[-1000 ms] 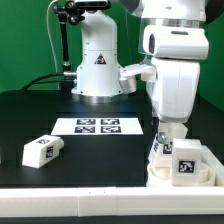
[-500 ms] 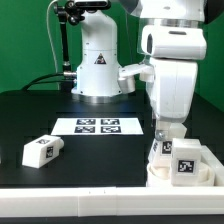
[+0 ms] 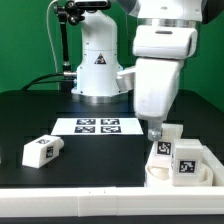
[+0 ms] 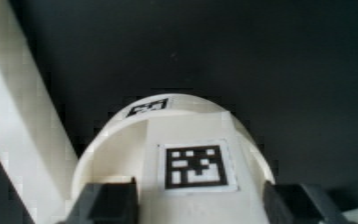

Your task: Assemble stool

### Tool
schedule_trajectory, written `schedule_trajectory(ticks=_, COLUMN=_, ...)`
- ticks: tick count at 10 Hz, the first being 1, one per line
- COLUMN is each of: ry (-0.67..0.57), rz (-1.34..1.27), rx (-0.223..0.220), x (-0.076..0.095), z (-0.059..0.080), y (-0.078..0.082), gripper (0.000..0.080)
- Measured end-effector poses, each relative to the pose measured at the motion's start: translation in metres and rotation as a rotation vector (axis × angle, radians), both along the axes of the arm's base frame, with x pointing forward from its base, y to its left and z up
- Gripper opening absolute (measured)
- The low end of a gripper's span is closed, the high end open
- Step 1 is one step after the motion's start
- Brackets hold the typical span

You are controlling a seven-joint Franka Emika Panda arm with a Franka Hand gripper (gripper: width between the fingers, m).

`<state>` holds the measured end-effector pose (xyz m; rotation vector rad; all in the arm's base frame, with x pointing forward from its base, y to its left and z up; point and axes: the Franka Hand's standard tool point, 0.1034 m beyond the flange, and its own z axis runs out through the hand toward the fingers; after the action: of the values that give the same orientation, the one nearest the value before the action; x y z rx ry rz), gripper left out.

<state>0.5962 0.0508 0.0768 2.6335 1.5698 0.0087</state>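
My gripper (image 3: 160, 133) is shut on a white stool leg (image 3: 171, 133), holding it as it stands in the round white seat (image 3: 160, 178) at the exterior view's lower right. Another leg with a square tag (image 3: 186, 162) stands on the seat. A third leg (image 3: 42, 150) lies loose on the black table at the exterior view's left. In the wrist view the held leg (image 4: 185, 130) with its tag fills the space between the dark fingers (image 4: 105, 205), gripper (image 4: 208, 212). A white edge (image 4: 25, 120) runs beside it; which part it belongs to is unclear.
The marker board (image 3: 100, 126) lies flat in the middle of the table. My own arm's white base (image 3: 98, 65) stands behind it, with a camera stand (image 3: 58, 45) at the exterior view's far left. The table's front edge (image 3: 70, 192) runs below the loose leg.
The jaws have shut on the leg. The hand has turned a little, and the held leg now shows beside the hand, standing in the seat.
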Motion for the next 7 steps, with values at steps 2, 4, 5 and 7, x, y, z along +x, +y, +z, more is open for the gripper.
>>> schedule_trajectory(ticks=2, ry=-0.033, rz=-0.220, rx=0.016, x=-0.0019, z=-0.0001, y=0.0012, gripper=0.0338)
schedule_trajectory(ticks=4, ry=-0.072, rz=-0.489, rx=0.041, x=-0.0040, z=-0.0004, y=0.0064, gripper=0.0338)
schedule_trajectory(ticks=5, ry=-0.078, rz=-0.579, rx=0.048, x=-0.0043, z=-0.0007, y=0.0077, gripper=0.0338)
schedule_trajectory(ticks=7, ry=-0.083, rz=-0.701, rx=0.056, x=-0.0044, z=-0.0008, y=0.0084, gripper=0.0338)
